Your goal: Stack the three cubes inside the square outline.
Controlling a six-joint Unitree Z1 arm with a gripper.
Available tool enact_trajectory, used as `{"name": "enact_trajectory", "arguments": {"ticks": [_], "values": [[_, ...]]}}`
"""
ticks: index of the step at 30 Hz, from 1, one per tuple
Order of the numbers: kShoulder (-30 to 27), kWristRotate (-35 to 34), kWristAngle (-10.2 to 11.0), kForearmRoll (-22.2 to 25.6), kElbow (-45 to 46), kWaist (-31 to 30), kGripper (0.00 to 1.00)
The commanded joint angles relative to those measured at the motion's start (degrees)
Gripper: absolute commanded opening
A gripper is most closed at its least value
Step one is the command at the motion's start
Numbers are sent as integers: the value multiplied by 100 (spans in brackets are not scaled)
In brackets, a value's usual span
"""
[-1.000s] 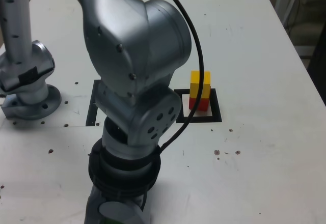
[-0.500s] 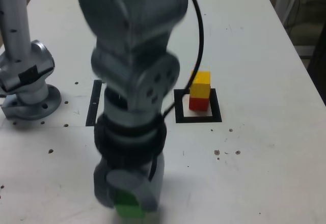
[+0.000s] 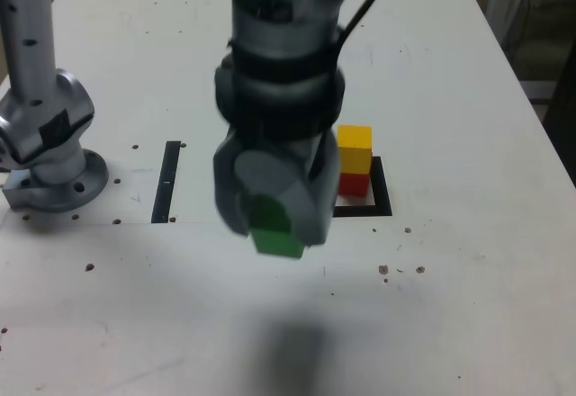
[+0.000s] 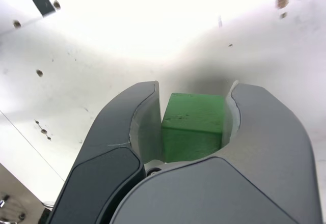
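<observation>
Gripper (image 3: 274, 216) w/ green cube (image 3: 277, 232) lifted off table, swung toward stack (yellow-on-red) (image 3: 353, 162).

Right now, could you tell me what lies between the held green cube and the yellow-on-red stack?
A gripper finger, in the exterior view: it separates the green cube from the stack.

White table (image 3: 468, 81) with black square outline (image 3: 382, 200) under red cube (image 3: 354, 184), thin black strip (image 3: 167, 183), arm base (image 3: 56, 180).

White bench (image 3: 468, 99) under bright light

Dark specks and small holes dot its surface; past its far right corner, dim floor and pale upright legs (image 3: 504, 0) show.
</observation>
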Motion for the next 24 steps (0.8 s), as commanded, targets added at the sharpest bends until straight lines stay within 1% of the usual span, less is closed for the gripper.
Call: {"name": "enact_trajectory", "arguments": {"ticks": [1, 6, 11, 19, 24], "values": [[-46, 117, 34, 130, -177, 146, 8], [-37, 459, 86, 486, -600, 606, 8], [-21, 888, 169, 677, -877, 1254, 6], [109, 1361, 273, 728, -979, 2190, 5], [324, 1491, 330, 717, -1023, 2490, 5]]}}
